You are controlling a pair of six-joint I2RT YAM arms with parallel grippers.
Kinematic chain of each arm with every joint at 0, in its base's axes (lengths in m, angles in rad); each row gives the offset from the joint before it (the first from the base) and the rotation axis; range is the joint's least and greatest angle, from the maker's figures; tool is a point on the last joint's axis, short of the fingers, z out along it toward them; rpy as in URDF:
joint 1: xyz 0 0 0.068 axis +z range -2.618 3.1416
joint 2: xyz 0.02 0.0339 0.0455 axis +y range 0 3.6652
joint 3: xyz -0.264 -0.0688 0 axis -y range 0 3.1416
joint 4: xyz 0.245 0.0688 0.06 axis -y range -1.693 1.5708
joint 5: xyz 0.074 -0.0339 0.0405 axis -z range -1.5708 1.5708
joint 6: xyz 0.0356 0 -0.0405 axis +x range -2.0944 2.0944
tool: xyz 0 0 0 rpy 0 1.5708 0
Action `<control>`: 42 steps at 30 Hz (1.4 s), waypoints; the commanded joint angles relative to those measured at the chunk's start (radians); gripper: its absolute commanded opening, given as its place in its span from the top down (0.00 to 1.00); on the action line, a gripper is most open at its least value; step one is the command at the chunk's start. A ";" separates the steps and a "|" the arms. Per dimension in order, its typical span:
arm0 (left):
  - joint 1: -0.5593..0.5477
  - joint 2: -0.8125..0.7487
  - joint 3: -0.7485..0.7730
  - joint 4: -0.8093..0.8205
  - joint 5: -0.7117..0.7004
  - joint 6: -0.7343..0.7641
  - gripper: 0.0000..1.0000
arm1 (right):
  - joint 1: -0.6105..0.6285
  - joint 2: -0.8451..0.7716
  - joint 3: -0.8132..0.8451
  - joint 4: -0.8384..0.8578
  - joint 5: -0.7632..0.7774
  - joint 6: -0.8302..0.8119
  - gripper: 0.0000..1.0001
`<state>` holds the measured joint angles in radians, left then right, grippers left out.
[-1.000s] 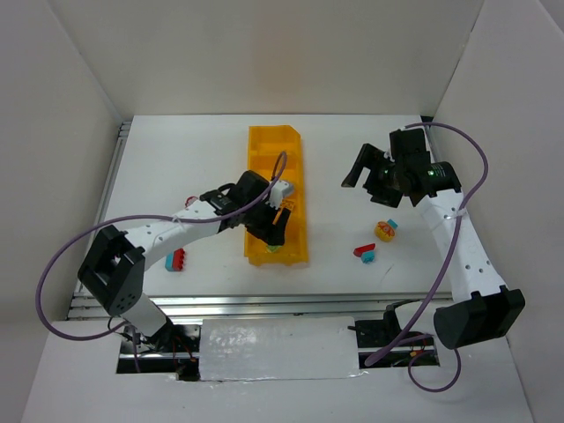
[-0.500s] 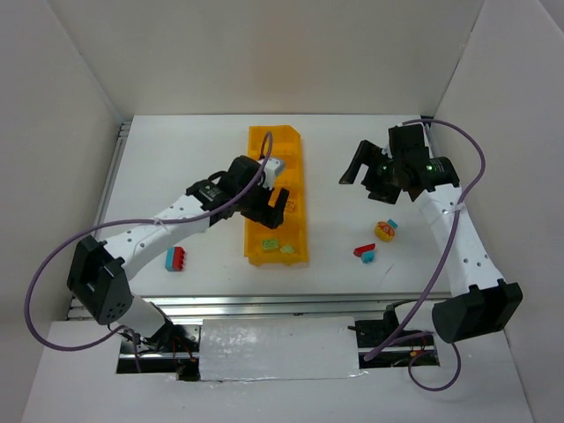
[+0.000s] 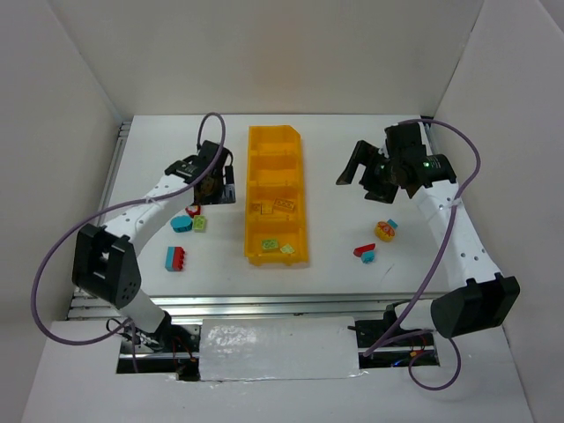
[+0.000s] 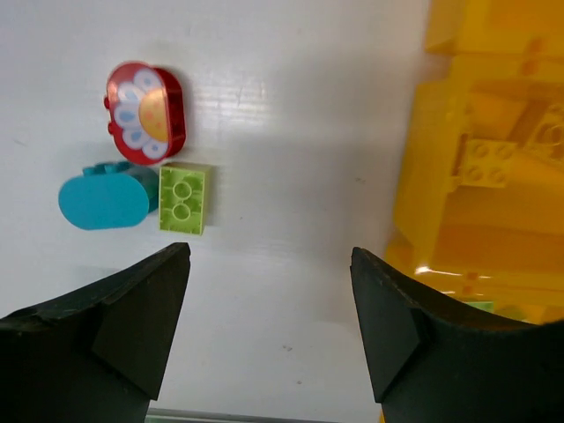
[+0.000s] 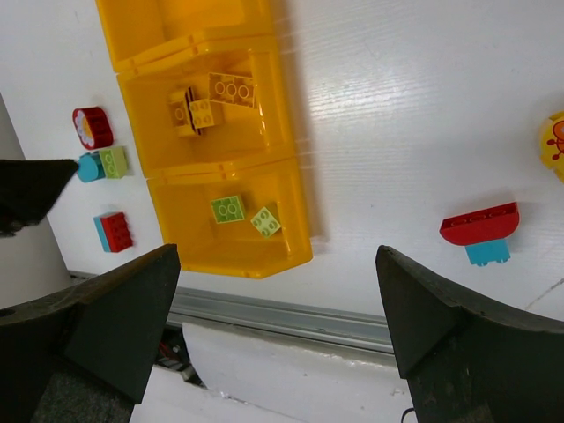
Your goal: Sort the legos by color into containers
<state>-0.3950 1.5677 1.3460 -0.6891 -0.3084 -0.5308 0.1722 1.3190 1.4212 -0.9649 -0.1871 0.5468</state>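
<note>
Left gripper: fingers wide apart, nothing between them; it hangs over the table just left of the bin.
Right gripper: fingers also spread and holding nothing, right of the bin in the top view.
Key relation: in the left wrist view the loose green brick lies up and to the left of the gap, just above the left finger's tip.
Long axis: it runs up-down in that frame, so the fingers, which are spaced left-right, would close across the short side.
Neighbours: the teal piece touches the green brick's left side, and the red flower piece sits just above both.
Nearer arm: the left, by far. The right arm is across the bin, well apart from this cluster.
Likely next move: shift the left gripper toward the frame's left and lower it. The teal piece crowds one side, so it may get nudged.
Loose, left of bin: four (green, teal, red flower, and one red-and-blue brick lower down).
Loose, right of bin: one yellow round piece, plus a red arch touching a teal block.
In bin: two green bricks in the bottom compartment. The yellow bricks are in the next one up, two or three of them; I cannot tell which.
Compartments: four in a row.
</note>
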 commanded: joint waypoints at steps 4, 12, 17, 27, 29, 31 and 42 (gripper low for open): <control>0.018 0.089 -0.061 0.017 -0.009 -0.057 0.17 | -0.003 0.008 0.033 0.000 -0.037 -0.024 0.00; 0.045 0.114 -0.116 0.020 -0.067 -0.077 0.13 | -0.003 0.019 0.028 0.008 -0.051 -0.030 0.00; 0.071 0.133 -0.149 0.059 -0.052 -0.052 0.14 | -0.005 0.040 0.045 0.005 -0.061 -0.031 0.00; 0.108 0.179 -0.145 0.106 0.003 -0.006 0.16 | -0.005 0.063 0.073 -0.003 -0.074 -0.038 0.00; 0.110 0.186 -0.143 0.109 0.009 -0.008 0.16 | -0.003 0.065 0.074 -0.005 -0.072 -0.038 0.00; 0.122 0.187 -0.146 0.109 0.011 -0.011 0.16 | -0.003 0.065 0.077 -0.005 -0.071 -0.034 0.00; 0.165 0.209 -0.174 0.132 0.040 0.011 0.16 | -0.005 0.078 0.097 0.008 -0.091 -0.021 0.00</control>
<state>-0.2340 1.7523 1.1862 -0.5735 -0.2916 -0.5449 0.1719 1.3888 1.4693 -0.9642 -0.2577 0.5270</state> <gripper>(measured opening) 0.841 0.996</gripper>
